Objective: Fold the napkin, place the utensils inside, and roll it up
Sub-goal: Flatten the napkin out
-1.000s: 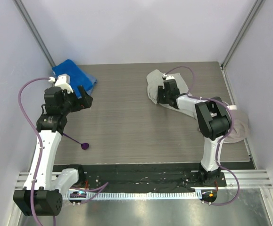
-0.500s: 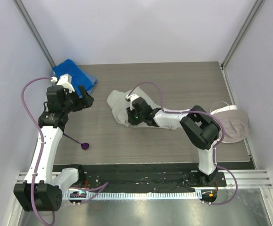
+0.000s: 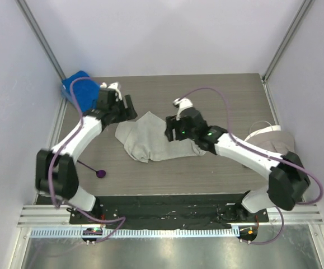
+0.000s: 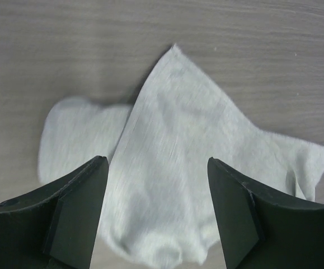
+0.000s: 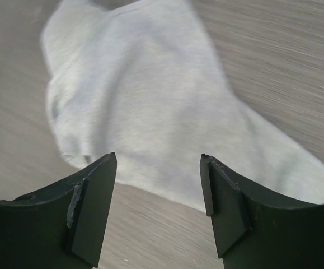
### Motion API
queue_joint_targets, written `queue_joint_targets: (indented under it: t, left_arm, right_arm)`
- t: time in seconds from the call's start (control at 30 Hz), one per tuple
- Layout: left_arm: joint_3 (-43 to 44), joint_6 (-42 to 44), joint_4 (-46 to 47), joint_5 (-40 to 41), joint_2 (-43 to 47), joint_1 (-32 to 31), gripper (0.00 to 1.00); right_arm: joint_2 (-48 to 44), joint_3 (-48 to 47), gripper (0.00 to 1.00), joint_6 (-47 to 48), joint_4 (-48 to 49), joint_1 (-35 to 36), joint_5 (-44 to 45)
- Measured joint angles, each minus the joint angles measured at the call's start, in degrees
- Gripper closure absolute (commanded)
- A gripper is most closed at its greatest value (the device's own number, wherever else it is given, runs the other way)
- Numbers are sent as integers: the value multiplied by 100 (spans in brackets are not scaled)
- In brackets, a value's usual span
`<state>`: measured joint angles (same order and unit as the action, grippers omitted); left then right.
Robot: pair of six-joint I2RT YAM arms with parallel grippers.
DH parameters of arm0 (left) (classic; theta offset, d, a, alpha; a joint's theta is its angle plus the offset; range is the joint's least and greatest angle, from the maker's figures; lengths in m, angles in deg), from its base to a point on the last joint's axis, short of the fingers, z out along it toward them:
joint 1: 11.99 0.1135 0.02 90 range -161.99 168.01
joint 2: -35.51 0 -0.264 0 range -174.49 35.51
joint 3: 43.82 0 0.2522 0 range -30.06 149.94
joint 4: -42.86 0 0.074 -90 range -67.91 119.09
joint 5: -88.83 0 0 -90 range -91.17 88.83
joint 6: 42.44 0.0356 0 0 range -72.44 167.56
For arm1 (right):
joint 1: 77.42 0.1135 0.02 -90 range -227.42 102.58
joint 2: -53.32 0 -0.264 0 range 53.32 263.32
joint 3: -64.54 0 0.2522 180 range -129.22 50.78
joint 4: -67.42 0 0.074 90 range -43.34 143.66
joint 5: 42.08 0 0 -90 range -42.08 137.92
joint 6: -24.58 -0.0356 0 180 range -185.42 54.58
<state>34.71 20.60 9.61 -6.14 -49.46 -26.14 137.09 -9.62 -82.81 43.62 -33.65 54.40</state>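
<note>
Left end effector (image 3: 127,107) hangs at the napkin's (image 3: 150,140) far-left corner, its two fingers spread wide with nothing clamped between them; the left wrist view shows only cloth lying below the gap. Over on the other side, the right end effector (image 3: 171,129) sits at the napkin's right edge, fingers likewise well apart and gripping nothing. Whether either one touches the fabric, I cannot tell.

One napkin, then: light grey, thin, rumpled into an uneven shape in the middle of the tabletop (image 3: 223,92), between the two end effectors. One pointed flap lies over a rounded lobe beneath it, so part of it is doubled.

One utensil (image 3: 89,167), slim and dark purple with a small round head, lies near the front left, apart from the napkin. One blue towel (image 3: 72,85) sits in the far-left corner, one beige-grey cloth (image 3: 279,150) at the right edge
</note>
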Motion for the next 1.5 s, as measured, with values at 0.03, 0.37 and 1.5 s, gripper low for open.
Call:
queue_joint_targets:
  t: [0.03, 0.37, 1.5]
  left_arm:
    - [365, 70, 2, -7, -466, -72, 24]
    - [3368, 1016, -415, 142, -3425, -310, 29]
    - [4778, 2122, -1471, 195, -5040, -868, 89]
  right_arm:
    - [-227, 140, 31, -66, -90, -247, 70]
    - [-1130, 1427, 31, -503, -802, -1456, 330]
    - [-621, 1530, 31, -870, -927, -2618, -39]
